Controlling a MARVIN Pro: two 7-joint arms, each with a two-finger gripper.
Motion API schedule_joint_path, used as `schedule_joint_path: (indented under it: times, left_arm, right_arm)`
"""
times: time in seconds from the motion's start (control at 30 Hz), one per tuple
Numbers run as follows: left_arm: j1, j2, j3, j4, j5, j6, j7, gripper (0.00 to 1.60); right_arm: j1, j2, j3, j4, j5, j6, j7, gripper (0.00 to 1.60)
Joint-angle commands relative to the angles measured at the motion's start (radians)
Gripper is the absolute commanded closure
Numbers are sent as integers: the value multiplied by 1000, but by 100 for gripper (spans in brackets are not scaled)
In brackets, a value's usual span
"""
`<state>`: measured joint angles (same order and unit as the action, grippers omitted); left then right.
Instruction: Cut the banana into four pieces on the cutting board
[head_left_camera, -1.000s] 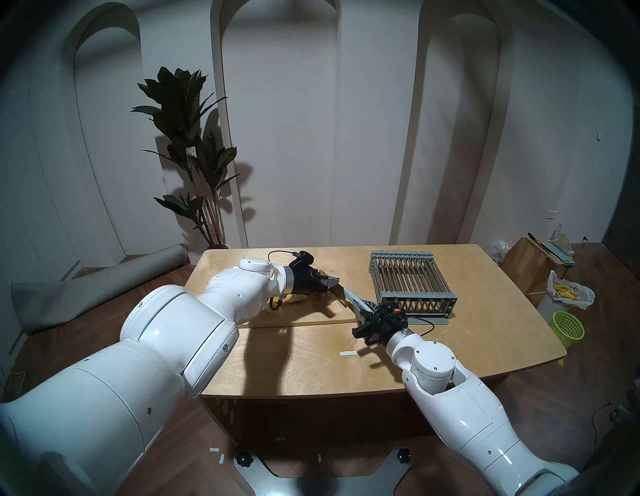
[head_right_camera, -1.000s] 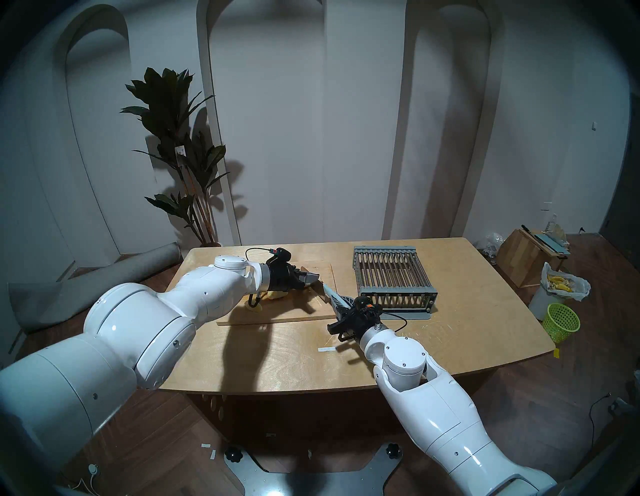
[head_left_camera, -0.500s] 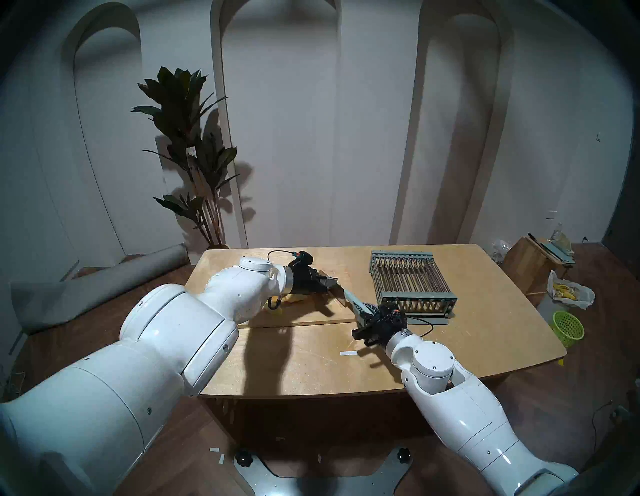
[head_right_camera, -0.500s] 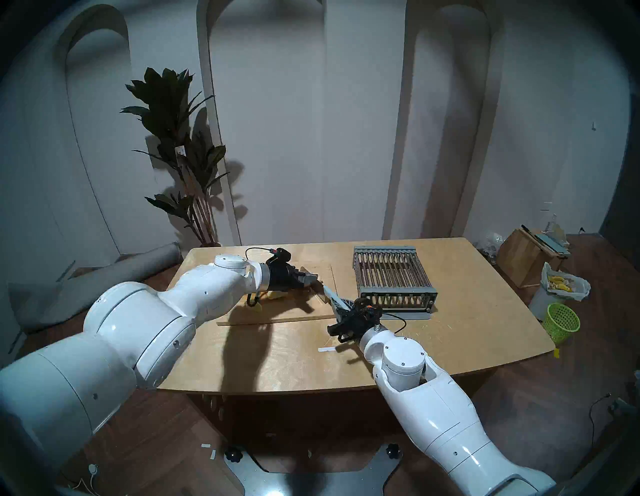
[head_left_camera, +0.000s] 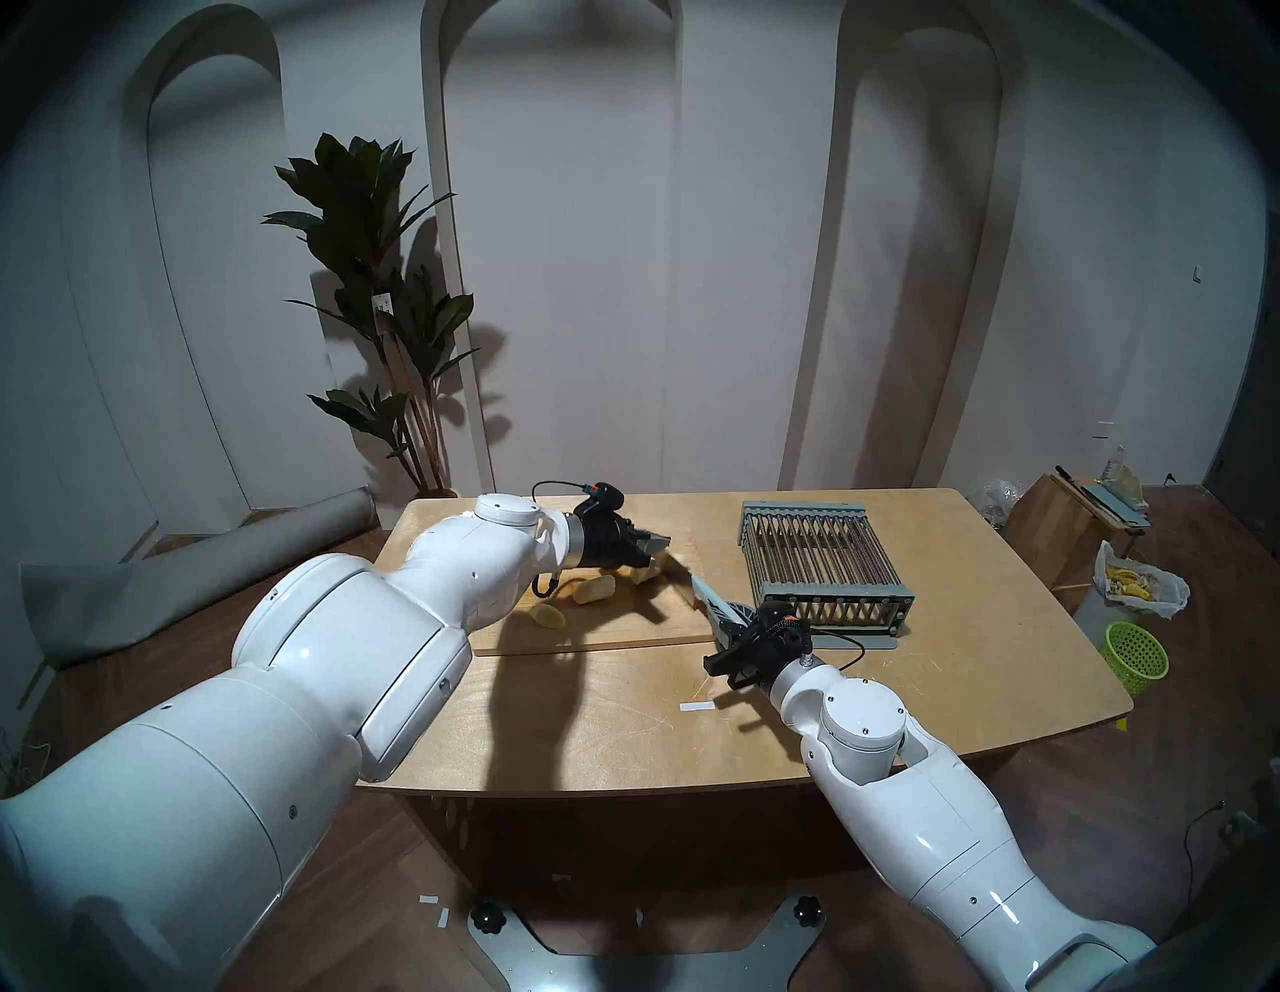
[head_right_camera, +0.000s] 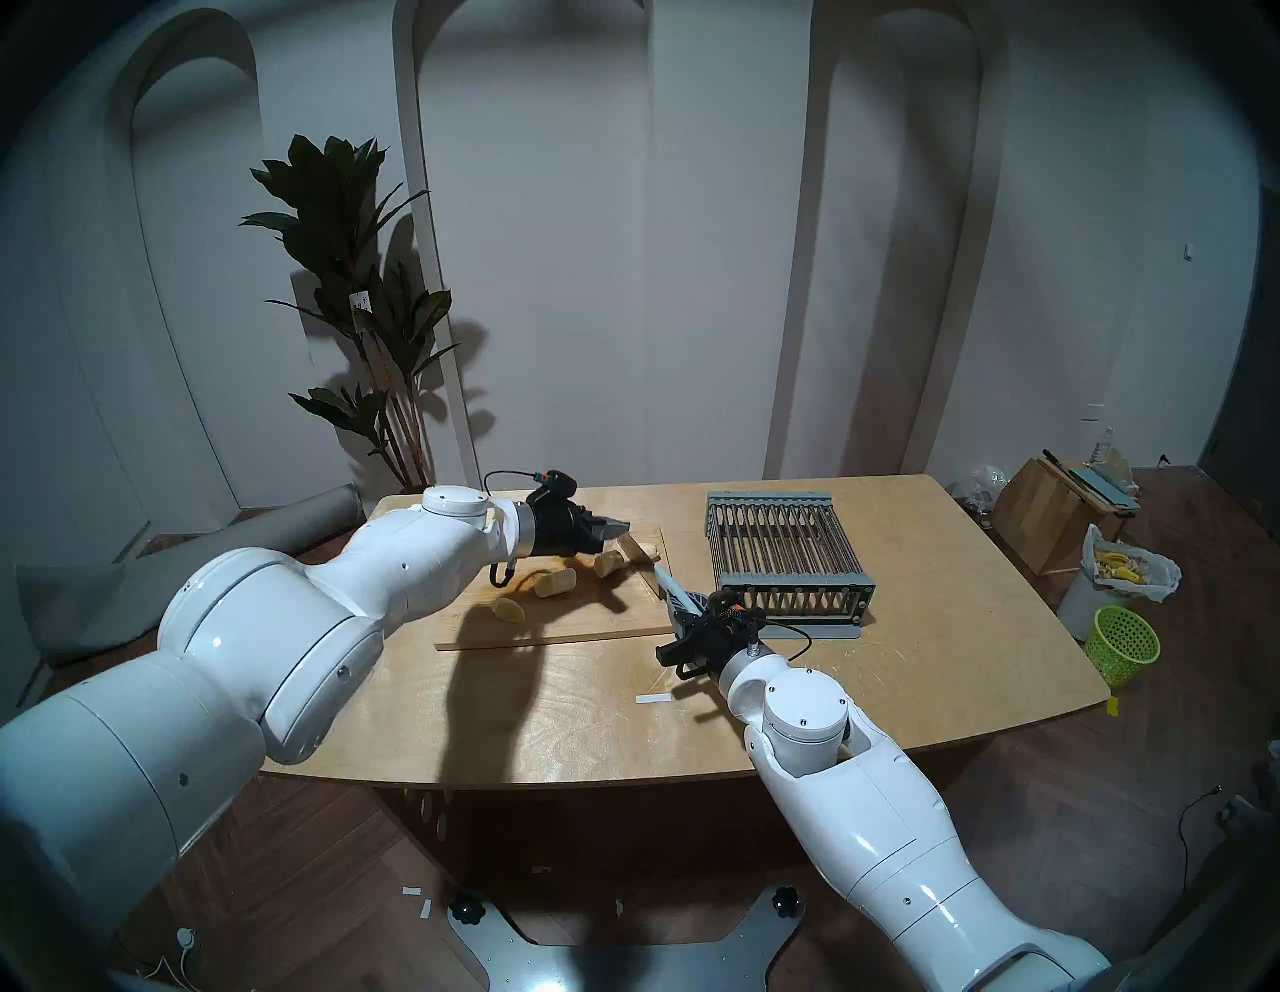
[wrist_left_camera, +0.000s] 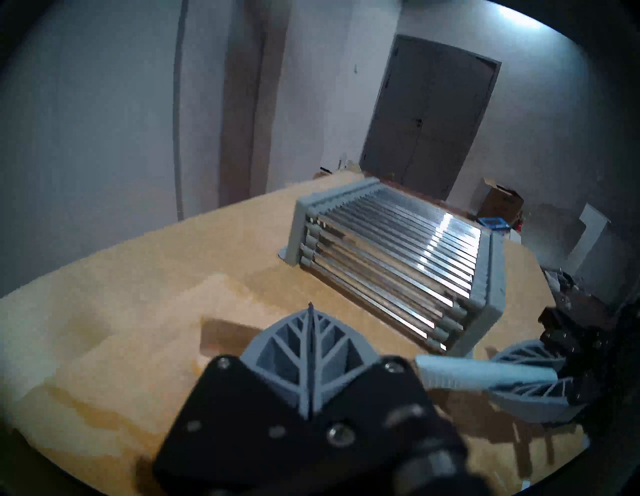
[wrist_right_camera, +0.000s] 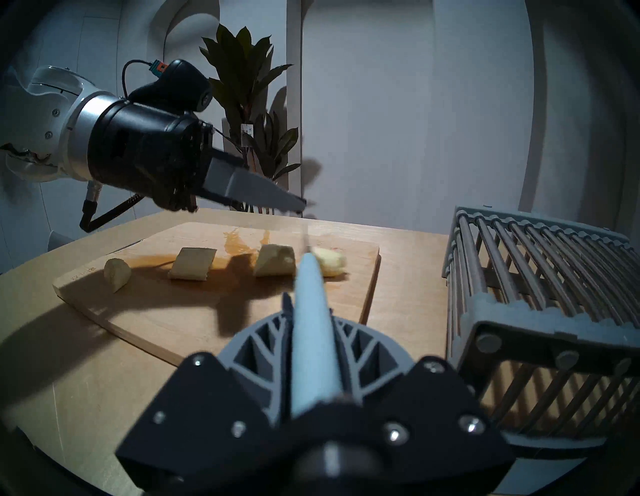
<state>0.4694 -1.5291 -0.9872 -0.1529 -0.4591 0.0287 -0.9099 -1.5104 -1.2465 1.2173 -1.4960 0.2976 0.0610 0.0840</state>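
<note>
Right wrist view: the banana (wrist_right_camera: 191, 264) lies cut in four pieces in a row across the middle of the frame, all on the cutting board (wrist_right_camera: 194, 313): a small end piece at the left, a squared chunk beside it, a third chunk just left of centre, and a fourth at the right, partly hidden behind the knife (wrist_right_camera: 311, 332). An orange-brown stain marks the board behind the pieces. The right gripper (wrist_right_camera: 313, 350) sits at bottom centre, its fingers pinching the pale knife handle; the blade runs up the frame and meets the row between the third and fourth pieces, though it is too thin and blurred here to tell whether the edge rests on the board. The left gripper (wrist_right_camera: 294, 204) hangs in the upper left, above the board and clear of the fruit, fingers pressed together on nothing. Head view: the board sits at centre frame on the desk (head_left_camera: 623, 727), with the grey slatted rack (head_left_camera: 821, 568) just to its right, apart from it. A potted plant (head_left_camera: 377, 277) stands against the wall at upper left; a white bag of peels (head_left_camera: 1136, 585) and a green basket (head_left_camera: 1136, 654) sit on the floor at right.
</note>
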Motion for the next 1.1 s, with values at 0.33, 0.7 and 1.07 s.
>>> schedule_joint_path:
  times: [0.33, 0.7, 1.07]
  left_arm:
    - [-30, -13, -78, -1, -73, -1, -73, 160]
    - [-48, 13, -84, -5, -71, 0, -82, 160]
    - [-134, 128, -205, -75, -155, -40, -7, 160]
  right_arm:
    - [40, -11, 4, -17, -2, -18, 8, 160]
    - [90, -22, -18, -19, -20, -40, 28, 160]
    - [93, -16, -4, -60, -34, -43, 30, 160]
